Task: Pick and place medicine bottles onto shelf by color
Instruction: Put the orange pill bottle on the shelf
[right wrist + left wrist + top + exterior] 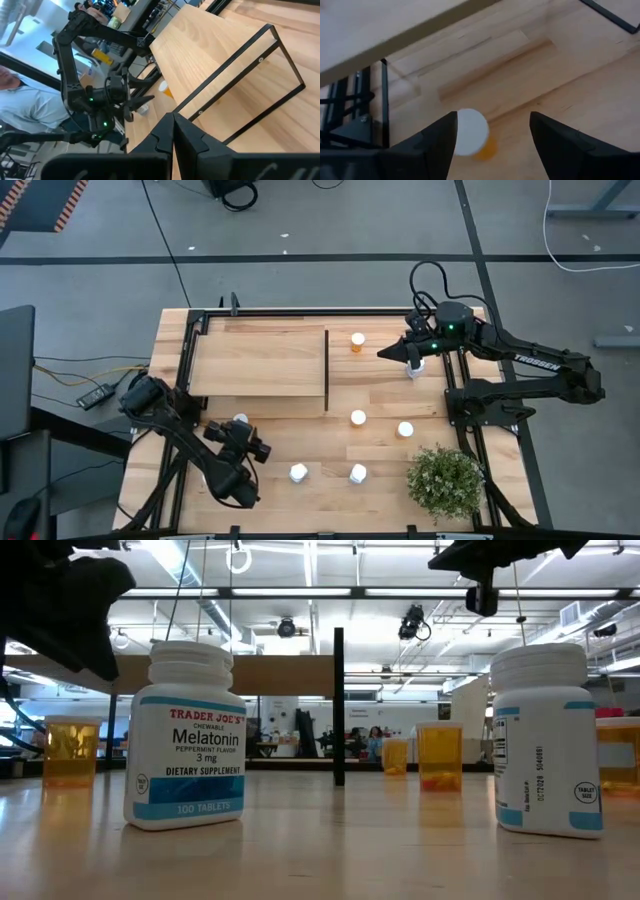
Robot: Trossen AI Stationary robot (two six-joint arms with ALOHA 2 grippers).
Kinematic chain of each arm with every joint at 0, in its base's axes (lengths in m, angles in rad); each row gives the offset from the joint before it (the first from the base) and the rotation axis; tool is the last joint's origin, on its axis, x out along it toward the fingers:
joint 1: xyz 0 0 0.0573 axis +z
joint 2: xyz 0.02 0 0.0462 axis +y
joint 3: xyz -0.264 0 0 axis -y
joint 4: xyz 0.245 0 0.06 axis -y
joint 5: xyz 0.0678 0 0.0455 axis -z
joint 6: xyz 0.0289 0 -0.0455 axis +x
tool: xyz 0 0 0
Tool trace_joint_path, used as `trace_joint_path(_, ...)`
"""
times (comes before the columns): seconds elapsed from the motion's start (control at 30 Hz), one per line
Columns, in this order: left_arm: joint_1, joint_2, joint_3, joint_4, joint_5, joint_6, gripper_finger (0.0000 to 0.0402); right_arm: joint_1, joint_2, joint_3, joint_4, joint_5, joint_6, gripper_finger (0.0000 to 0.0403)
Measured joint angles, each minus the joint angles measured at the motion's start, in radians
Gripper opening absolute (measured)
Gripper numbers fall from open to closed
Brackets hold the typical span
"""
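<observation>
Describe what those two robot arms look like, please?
Both arms are black, jointed tubes. The right arm bears white TROSSEN lettering, a green light and looping black cables at its wrist. Each ends in two dark, wedge-shaped fingers. The left arm is the same black, without visible lettering.

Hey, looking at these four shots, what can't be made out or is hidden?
- High view: bottle labels too small to read; the bottle under the right gripper is partly covered by it.
- Low view: left edge blocked by a dark arm.
- Left wrist view: orange bottle shows mostly its cap.
- Right wrist view: far orange bottle too small for detail.
</observation>
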Motion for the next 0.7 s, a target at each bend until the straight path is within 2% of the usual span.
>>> trace_joint_path(0.13,0.001,-0.002,0.0,0.018,0.018,0.001,0.0283,0.0,0.0,0.0,0.0,0.0,0.068,0.0037)
trace_joint_path(0.3,0.031,-0.005,0.0,0.033,0.082,-0.01,0.0312,0.0,0.0,0.0,0.0,0.053,0.205,0.0104)
trace_joint_path(0.5,0.078,-0.005,0.0,0.069,0.056,-0.023,0.0337,-0.015,0.0,0.0,0.0,0.08,0.174,0.0183)
trace_joint_path(0.7,0.151,-0.004,0.0,0.066,0.08,-0.009,0.0343,-0.057,0.0,0.0,-0.007,0.059,0.165,0.0217)
